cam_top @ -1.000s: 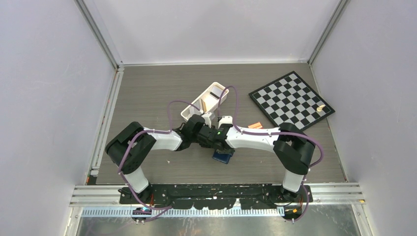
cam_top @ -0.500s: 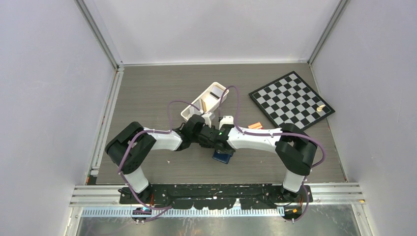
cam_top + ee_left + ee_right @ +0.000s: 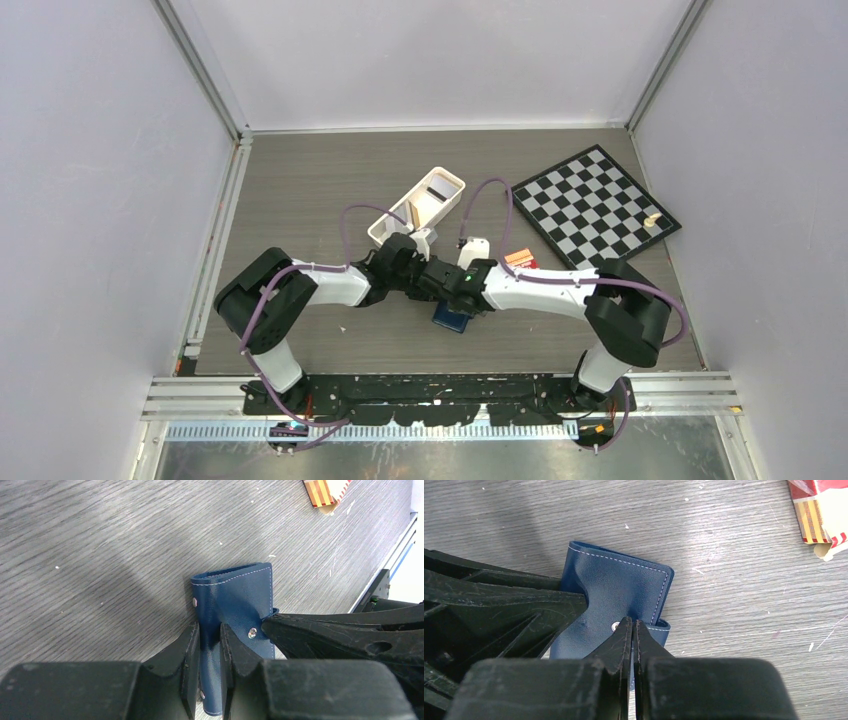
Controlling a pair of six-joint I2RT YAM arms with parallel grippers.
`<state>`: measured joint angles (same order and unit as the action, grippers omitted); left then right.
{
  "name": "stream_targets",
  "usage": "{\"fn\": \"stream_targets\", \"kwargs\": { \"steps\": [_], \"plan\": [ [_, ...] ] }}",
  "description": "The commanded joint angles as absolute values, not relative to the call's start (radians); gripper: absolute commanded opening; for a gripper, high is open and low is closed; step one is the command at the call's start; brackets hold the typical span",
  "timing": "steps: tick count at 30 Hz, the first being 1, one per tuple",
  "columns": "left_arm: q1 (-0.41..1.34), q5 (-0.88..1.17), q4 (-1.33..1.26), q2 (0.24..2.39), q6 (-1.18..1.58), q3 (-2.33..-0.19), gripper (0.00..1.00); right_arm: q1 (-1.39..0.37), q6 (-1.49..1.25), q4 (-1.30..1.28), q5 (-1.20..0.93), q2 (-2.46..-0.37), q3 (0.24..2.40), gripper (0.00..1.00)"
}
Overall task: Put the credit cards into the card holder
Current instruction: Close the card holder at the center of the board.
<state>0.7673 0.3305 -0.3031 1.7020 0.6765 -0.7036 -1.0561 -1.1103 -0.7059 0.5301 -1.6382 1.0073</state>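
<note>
The navy card holder lies partly folded on the table between both arms. My left gripper is shut on its folded spine, with the blue leather pinched between the fingers. My right gripper is shut on the thin flap edge of the card holder, right by the silver snap. Seen from above, the left gripper and right gripper meet over it. Credit cards, one tan and one dark, stand in the white tray; no card is in either gripper.
The long white tray lies just behind the grippers. A red-orange banded pack rests to the right, also seen as the pack from the right wrist. A chessboard with one pale piece sits at the back right.
My right gripper has closed onto the card holder's flap, and the right arm's elbow has swung out to the right. The left gripper has kept its grip without moving.
</note>
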Motion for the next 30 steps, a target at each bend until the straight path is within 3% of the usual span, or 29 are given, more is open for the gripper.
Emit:
{"fn": "stream_targets", "kwargs": {
  "steps": [1, 30],
  "plan": [
    [0.782, 0.333, -0.219, 1.718, 0.655, -0.677, 0.07, -1.053, -1.149, -0.648, 0.555, -1.602, 0.991, 0.0],
    [0.784, 0.348, -0.225, 1.73, 0.661, -0.68, 0.06, -1.053, -1.147, -0.604, 0.551, -1.638, 1.003, 0.0]
  ]
}}
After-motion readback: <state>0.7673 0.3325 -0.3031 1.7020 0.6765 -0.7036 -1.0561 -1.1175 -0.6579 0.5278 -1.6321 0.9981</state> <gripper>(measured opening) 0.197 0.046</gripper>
